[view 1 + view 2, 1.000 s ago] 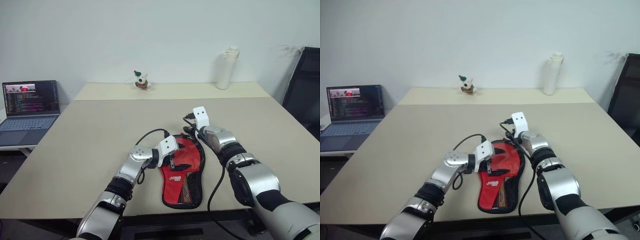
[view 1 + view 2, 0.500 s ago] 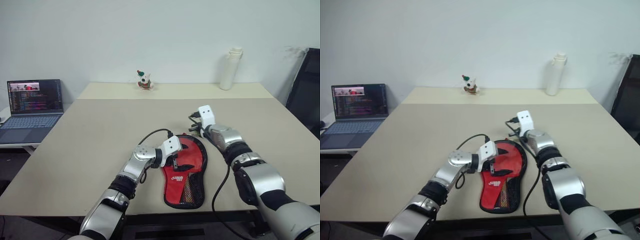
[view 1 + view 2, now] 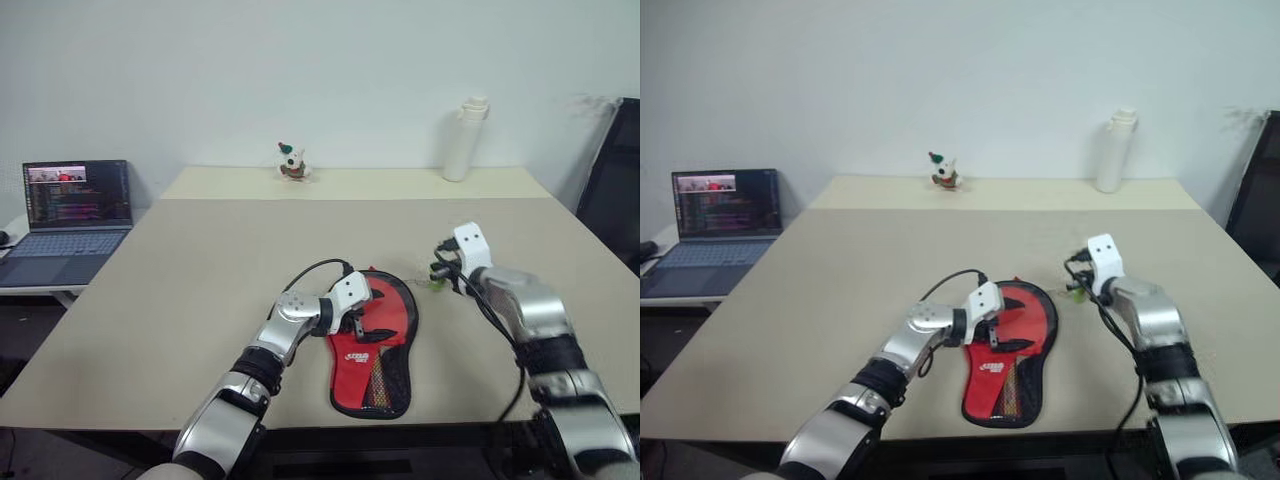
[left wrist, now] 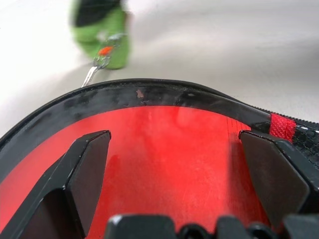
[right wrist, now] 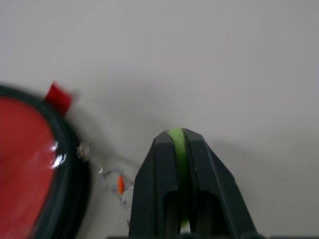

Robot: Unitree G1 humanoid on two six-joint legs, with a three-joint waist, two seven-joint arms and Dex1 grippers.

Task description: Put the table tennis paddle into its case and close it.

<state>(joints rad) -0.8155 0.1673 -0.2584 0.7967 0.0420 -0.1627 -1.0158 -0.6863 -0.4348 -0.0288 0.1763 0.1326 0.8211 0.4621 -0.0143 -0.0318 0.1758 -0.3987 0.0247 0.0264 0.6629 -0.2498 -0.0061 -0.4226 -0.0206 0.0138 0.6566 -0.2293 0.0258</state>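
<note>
1. On the table (image 3: 200, 260), near its front edge, the case (image 3: 375, 362) lies flat. The table tennis paddle cannot be told apart from it, so it is probably inside.
2. Left gripper (image 3: 365, 322) sits spread wide over the case's round red end. If it lifts, a pull would likely drag the whole case.
3. Right gripper (image 5: 177, 142) is clamped on a green tag (image 4: 102, 35) just beside the case. A sharp tug could snap its thin chain (image 5: 112, 181).
4. Right wrist view shows that chain reaching the case's rim; in the head views it is too small to tell.
</note>
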